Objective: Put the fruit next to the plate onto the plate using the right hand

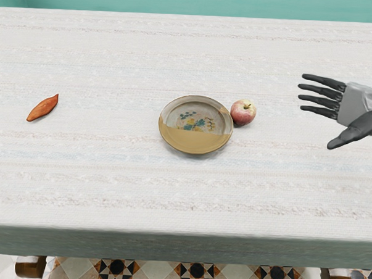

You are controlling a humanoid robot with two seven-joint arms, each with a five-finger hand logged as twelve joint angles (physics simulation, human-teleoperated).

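The apple (243,112) lies well apart from the spread right hand (338,109).

From where I stand, nothing here can be read. The plate (192,143) carries only a painted blue-and-yellow motif at its centre, no letters or numbers.
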